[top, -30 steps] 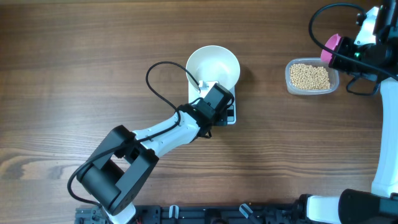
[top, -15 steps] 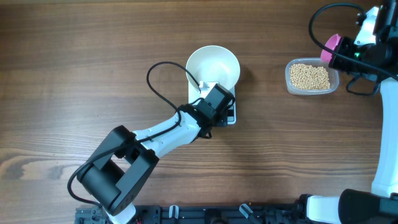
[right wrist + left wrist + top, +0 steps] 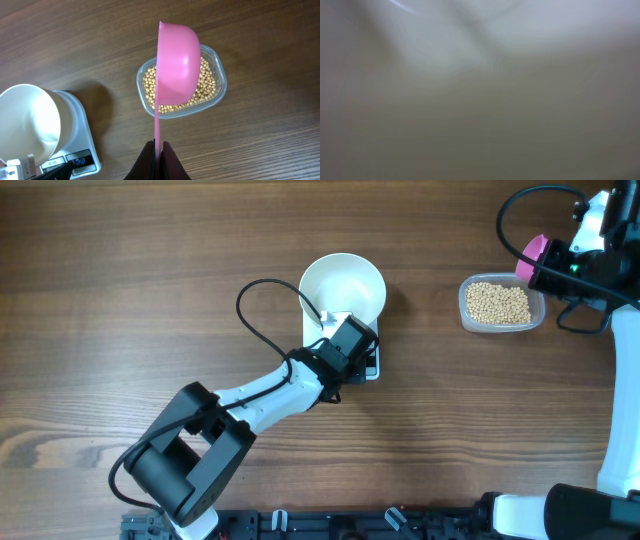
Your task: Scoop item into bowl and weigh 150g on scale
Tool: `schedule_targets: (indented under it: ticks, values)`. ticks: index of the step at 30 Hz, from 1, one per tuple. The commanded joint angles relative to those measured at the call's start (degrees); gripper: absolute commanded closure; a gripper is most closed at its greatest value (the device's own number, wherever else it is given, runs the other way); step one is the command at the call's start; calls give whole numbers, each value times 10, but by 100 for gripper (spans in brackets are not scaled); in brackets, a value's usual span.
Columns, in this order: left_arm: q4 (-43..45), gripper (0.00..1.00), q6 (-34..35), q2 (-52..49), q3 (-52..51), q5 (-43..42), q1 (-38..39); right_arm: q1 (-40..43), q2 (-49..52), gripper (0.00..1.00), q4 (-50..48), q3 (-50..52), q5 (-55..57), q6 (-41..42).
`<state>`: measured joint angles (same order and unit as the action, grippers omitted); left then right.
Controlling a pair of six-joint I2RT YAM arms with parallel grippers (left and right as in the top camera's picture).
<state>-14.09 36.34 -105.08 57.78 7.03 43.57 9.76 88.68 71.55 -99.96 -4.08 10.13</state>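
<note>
1. Nearest us, the left gripper is closed and hangs low over the scale; its own camera shows only blur.
2. The white bowl sits on that scale.
3. The soybeans lie in the clear tub, well off to the right.
4. The right gripper is clamped on the handle of the pink scoop, whose cup is tipped on edge above the beans.

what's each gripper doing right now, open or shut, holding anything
left gripper: shut, at the front of the scale, nothing seen held.
right gripper: shut on the pink scoop handle, by the bean tub.
</note>
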Motion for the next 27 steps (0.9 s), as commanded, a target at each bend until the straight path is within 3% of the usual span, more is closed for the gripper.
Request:
schedule_targets:
  ticks: [1, 27]
  values:
    - [-18, 96, 5, -35, -16, 26, -3, 0, 5, 96, -1, -8, -9, -10]
    - [-23, 96, 5, -54, -16, 29, -3, 0, 5, 95, 1, -8, -9, -10]
